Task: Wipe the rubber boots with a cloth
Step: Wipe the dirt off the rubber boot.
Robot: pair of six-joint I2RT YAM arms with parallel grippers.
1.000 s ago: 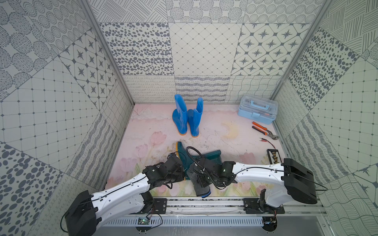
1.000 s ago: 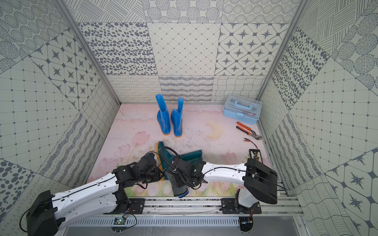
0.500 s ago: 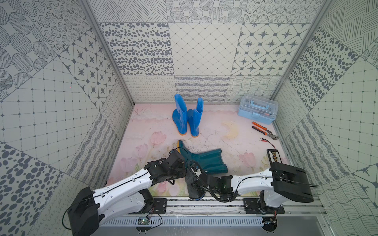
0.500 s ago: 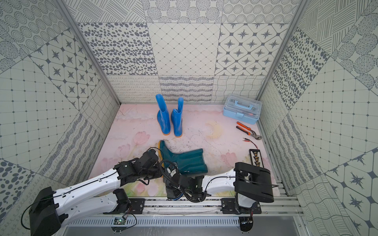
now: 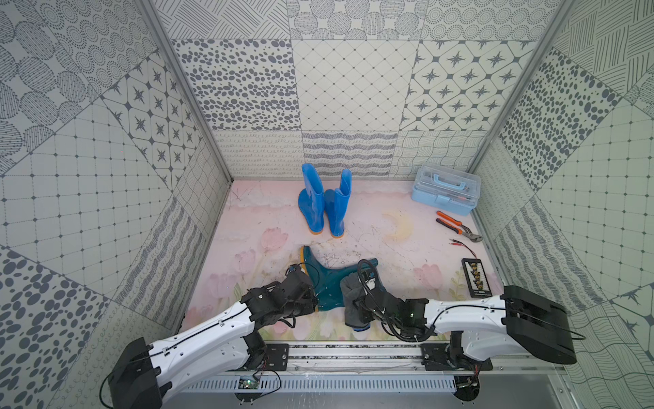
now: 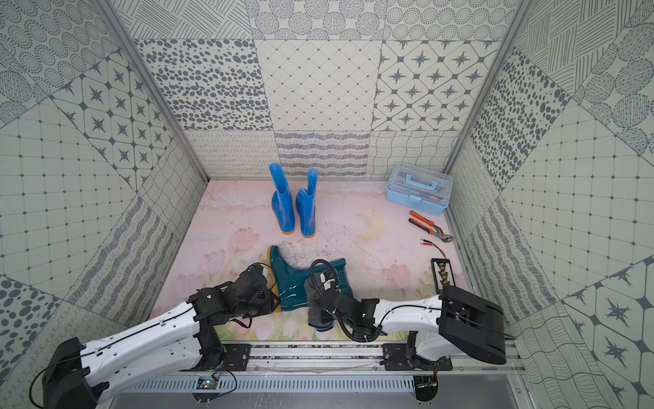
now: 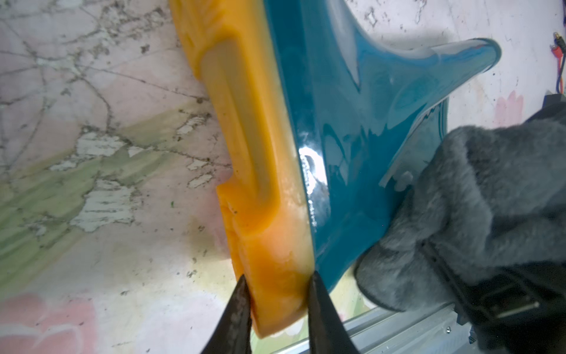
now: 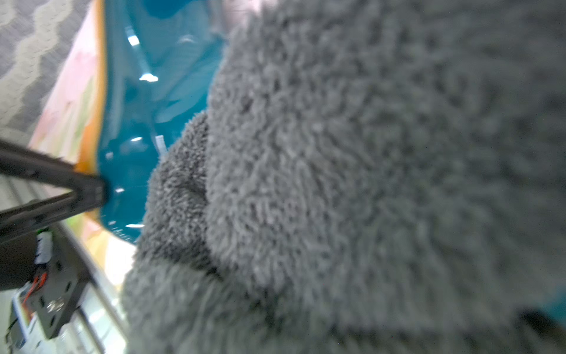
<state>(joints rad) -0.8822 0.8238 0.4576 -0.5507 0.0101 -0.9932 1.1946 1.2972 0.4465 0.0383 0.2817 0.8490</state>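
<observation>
Cloth (image 5: 354, 301), returned onto boot (image 5: 327, 283), hides much of right wrist view.

Bright, even, diffuse from above in both top views; soft faint shadows. Wide-angle bowing toward edges. White glare spots on glossy teal boot (image 7: 309, 162). Blurred, out of focus across cloth (image 8: 367, 184) in right wrist view.

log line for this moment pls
left gripper: shut on teal boot sole | right gripper: shut on cloth | cloth: against teal boot | teal boot: lying on side | blue boots: upright at back
</observation>
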